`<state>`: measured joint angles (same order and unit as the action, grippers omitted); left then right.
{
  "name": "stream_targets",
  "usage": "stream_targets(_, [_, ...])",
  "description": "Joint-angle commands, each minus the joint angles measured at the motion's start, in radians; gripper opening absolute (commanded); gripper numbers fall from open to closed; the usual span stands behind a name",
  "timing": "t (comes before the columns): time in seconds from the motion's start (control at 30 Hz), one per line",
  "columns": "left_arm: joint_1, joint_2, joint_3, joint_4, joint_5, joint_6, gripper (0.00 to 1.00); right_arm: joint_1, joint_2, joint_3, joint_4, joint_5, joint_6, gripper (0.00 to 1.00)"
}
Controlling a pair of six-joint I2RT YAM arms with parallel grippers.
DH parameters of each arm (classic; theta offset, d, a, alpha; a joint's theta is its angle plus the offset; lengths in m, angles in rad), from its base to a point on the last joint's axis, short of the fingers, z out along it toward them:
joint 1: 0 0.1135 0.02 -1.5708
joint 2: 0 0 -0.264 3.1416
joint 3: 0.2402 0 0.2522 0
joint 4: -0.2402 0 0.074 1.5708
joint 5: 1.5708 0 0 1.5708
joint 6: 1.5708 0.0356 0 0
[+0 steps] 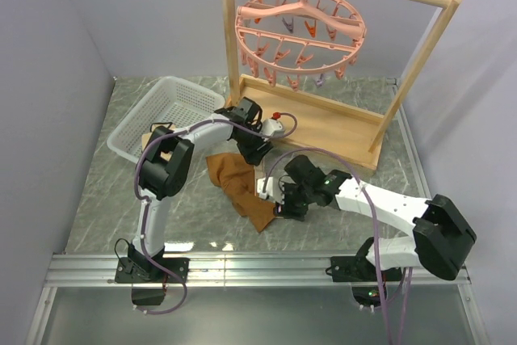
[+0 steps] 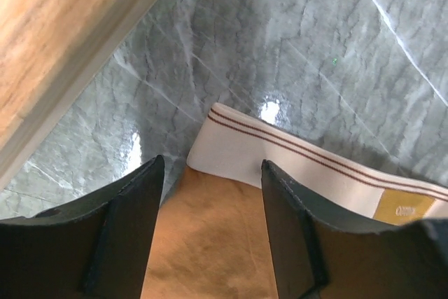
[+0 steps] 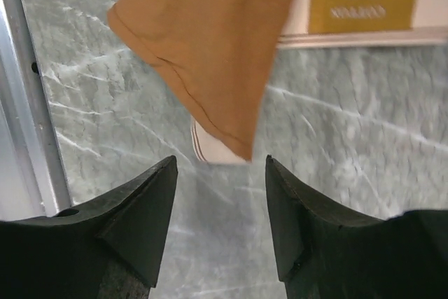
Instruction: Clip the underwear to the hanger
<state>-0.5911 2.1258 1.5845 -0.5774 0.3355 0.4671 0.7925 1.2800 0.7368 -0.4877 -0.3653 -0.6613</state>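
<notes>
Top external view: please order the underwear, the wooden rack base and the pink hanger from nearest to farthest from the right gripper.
From the right gripper:
1. Underwear, just to its left, lying low.
2. Wooden rack base, behind it.
3. Pink hanger, hung high at the back.

Grey-green marbled counter [image 1: 105, 208], glossy enough to show glare spots. Wooden rack [image 1: 323, 123]: a flat base board at the back of the counter, two uprights and a round top bar (the right upright leans outward). White perforated plastic basket [image 1: 166, 103] at far left, just beside the rack's base. A beige item [image 1: 156, 138] lies in its near corner, mostly hidden. Aluminium rail [image 1: 258, 268] runs along the near edge. Plain pale walls [image 1: 48, 54] enclose three sides.
</notes>
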Motion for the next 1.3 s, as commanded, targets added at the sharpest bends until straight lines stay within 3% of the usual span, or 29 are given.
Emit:
stream_targets(0.0, [0.008,0.025,0.038,-0.042,0.068,0.004,0.64,0.053,0.033,-0.011,0.121,0.066,-0.055,0.6])
stream_targets(0.23, [0.01,0.039,0.06,-0.029,0.073,-0.008,0.67,0.057,0.124,0.016,0.155,0.065,-0.038,0.57])
stream_targets(0.33, [0.007,0.059,0.074,-0.019,0.076,-0.025,0.65,0.059,0.139,0.015,0.161,0.058,-0.038,0.46])
stream_targets(0.37, [0.007,0.069,0.08,-0.015,0.076,-0.033,0.61,0.057,0.137,0.013,0.161,0.055,-0.041,0.42])
stream_targets(0.43, [0.008,0.085,0.089,-0.022,0.074,-0.047,0.49,0.06,0.122,0.012,0.159,0.055,-0.041,0.15])
stream_targets(0.47, [0.008,0.095,0.094,-0.027,0.07,-0.051,0.37,0.062,0.111,0.013,0.152,0.061,-0.037,0.0])
stream_targets(0.63, [0.023,0.022,0.051,-0.082,0.069,-0.068,0.01,0.068,-0.034,0.036,0.068,0.117,-0.061,0.0])
stream_targets(1.03, [0.116,-0.522,-0.299,0.001,0.096,-0.326,0.0,0.071,-0.252,-0.022,-0.086,0.386,-0.26,0.0])
stream_targets(1.27, [0.122,-0.876,-0.438,-0.05,0.131,-0.341,0.0,0.163,-0.621,-0.076,-0.233,0.416,-0.376,0.0])
